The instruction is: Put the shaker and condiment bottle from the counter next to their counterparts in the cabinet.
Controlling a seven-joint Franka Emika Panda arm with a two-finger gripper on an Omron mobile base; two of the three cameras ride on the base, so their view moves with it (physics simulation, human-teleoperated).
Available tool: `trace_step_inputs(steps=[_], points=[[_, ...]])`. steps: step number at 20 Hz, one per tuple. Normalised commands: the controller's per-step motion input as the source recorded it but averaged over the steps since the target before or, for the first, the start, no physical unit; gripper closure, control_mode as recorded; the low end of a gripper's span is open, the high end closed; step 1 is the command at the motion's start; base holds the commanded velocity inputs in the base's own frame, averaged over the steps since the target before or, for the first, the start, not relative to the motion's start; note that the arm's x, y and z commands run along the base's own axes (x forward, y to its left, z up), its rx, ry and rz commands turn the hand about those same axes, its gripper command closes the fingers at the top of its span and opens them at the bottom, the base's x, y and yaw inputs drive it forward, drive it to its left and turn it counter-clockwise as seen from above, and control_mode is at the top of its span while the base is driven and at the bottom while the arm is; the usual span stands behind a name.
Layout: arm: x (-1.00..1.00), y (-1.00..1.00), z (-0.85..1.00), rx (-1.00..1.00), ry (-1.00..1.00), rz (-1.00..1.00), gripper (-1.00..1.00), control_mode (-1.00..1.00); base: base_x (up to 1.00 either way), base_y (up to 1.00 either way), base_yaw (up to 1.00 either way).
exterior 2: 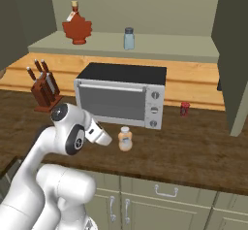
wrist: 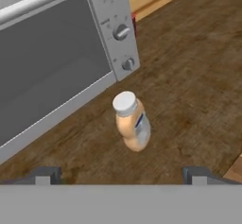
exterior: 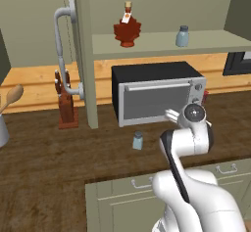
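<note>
Hand view gave you the clearest look: the claw (wrist: pixel 121 173) stood wide apart and held nothing, its two dark fingertips (wrist: pixel 45 175) rising at the bottom edge on either side of the condiment bottle (wrist: pixel 132 122). That peach bottle with its whitish cap stood upright on the dark wood bench (wrist: pixel 194 76), apart from both tips, just off the lower right corner of the toaster oven (wrist: pixel 56 53), which lay toward 11 o'clock from it.

From the right base view you saw the same bottle (exterior 2: pixel 125 139) on the bench in front of the oven (exterior 2: pixel 121 95), with the claw (exterior 2: pixel 100 135) just beside it at its 9 o'clock.

In the left base view the shaker (exterior: pixel 138 140) stood on the bench at about 6 o'clock of the oven's front, near the arm's elbow. Up on the cabinet (exterior: pixel 166 44) shelf you had the dark red maple-leaf bottle (exterior: pixel 127 29) and, well apart at its 3 o'clock, the twin shaker (exterior: pixel 182 36). A knife block (exterior: pixel 65 101) stood on the bench beside the open door's curved handle (exterior: pixel 62 50).
</note>
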Motion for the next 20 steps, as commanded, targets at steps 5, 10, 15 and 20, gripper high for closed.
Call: trace_step_inputs(steps=[5, 10, 15, 20], points=[[0.15, -0.05, -0.68, -0.1, -0.24, 0.0, -1.0, -1.0, 0.0, 0.0, 0.0], [0.0, -0.35, -0.95, -0.05, -0.26, 0.0, -1.0, -1.0, 0.0, 0.0, 0.0], [-0.01, -0.01, -0.6, -0.07, 0.07, -0.01, -1.0, -1.0, 0.0, 0.0, 0.0], [0.0, 0.01, -0.81, -0.22, -0.09, 0.0, -1.0, -1.0, 0.0, 0.0, 0.0]])
